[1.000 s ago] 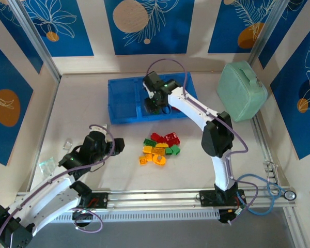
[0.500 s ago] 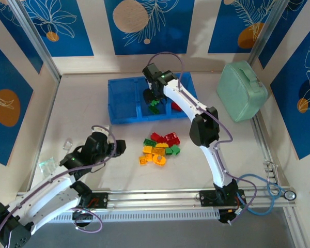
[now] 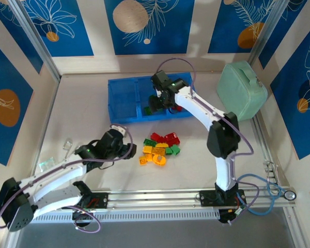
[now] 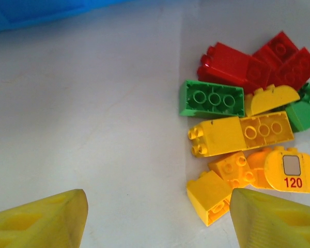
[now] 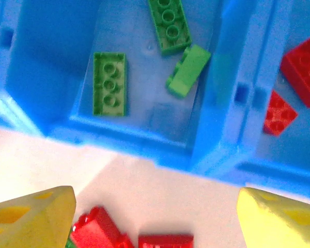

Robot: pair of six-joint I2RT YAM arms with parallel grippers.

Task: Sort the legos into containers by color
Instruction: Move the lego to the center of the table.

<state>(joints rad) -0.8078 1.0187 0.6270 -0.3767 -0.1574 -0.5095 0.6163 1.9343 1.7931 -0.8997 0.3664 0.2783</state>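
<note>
A pile of red, green and yellow legos (image 3: 160, 147) lies on the table in front of the blue tray (image 3: 121, 103). My left gripper (image 3: 129, 150) is open just left of the pile. In its wrist view a small yellow brick (image 4: 212, 196) sits by the right finger (image 4: 274, 222), with a green brick (image 4: 212, 98) and red bricks (image 4: 248, 64) beyond. My right gripper (image 3: 157, 103) hangs open and empty over the tray's near wall (image 5: 222, 150). The middle compartment holds three green bricks (image 5: 109, 83). The right compartment holds red bricks (image 5: 302, 62).
A pale mint-green case (image 3: 241, 90) stands at the back right. Two small clear pieces (image 3: 67, 143) lie near the left edge. A yellow round piece marked 120 (image 4: 292, 169) lies at the pile's near side.
My right gripper opened and let a green brick fall into the middle compartment, then moved a little to the right. My left arm swung right, closer to the pile.
</note>
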